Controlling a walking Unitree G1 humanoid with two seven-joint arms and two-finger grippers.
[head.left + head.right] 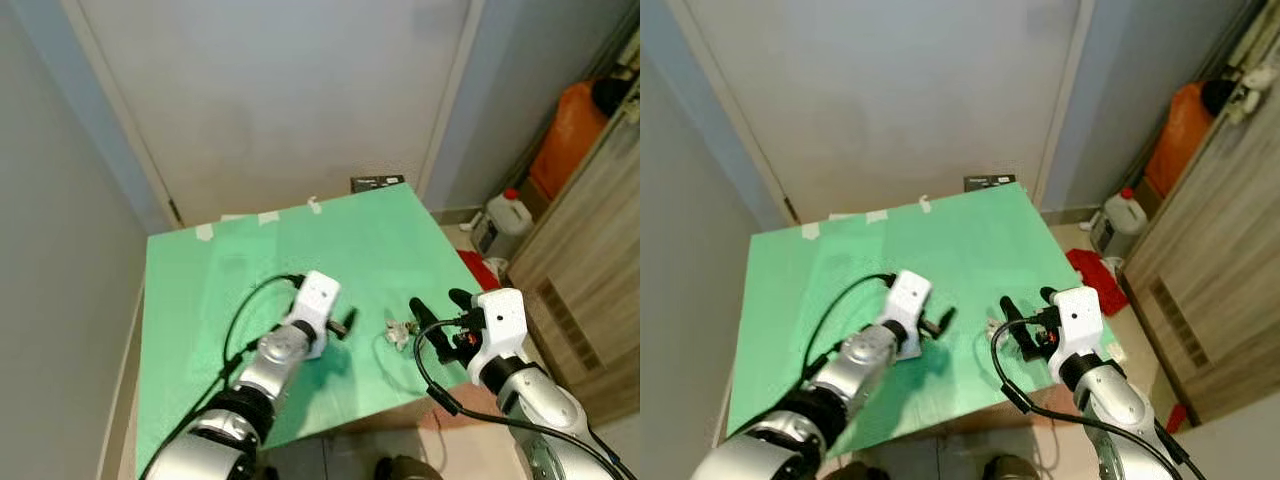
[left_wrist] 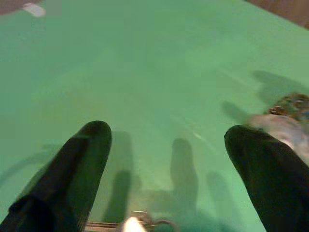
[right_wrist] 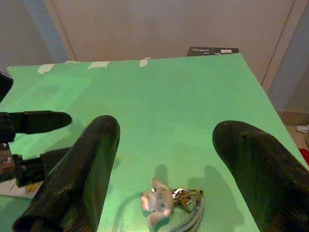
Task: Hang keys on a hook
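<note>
— What's nearest?

— Both arms, low over the near edge of the green mat (image 1: 250, 260). The right gripper (image 1: 438, 308) has its fingers spread wide, holding nothing. The keys (image 3: 169, 200) lie flat on the mat just ahead of it, between the two fingers as its wrist view looks.

— And the left gripper (image 1: 346, 324)?

— Over the mat's middle, pointing toward the keys, fingers apart and empty too. The keys sit off to its right, near but not touching; in its wrist view they're a blur by one fingertip.

— Can you make out the keys themselves?

— A small pale charm, some metal keys, a loop of cord. Too small to tell more.

— What's around?

— Bits of tape (image 1: 262, 217) along the mat's far edge, a dark flat box (image 1: 377, 183) at its far corner. To the right, on the floor, something red (image 1: 487, 267), a white jug (image 1: 503, 218), and an orange container (image 1: 567, 135) further back, partly cut off by a wooden cabinet (image 1: 580, 280). Behind everything, a pale door (image 1: 280, 90).
</note>
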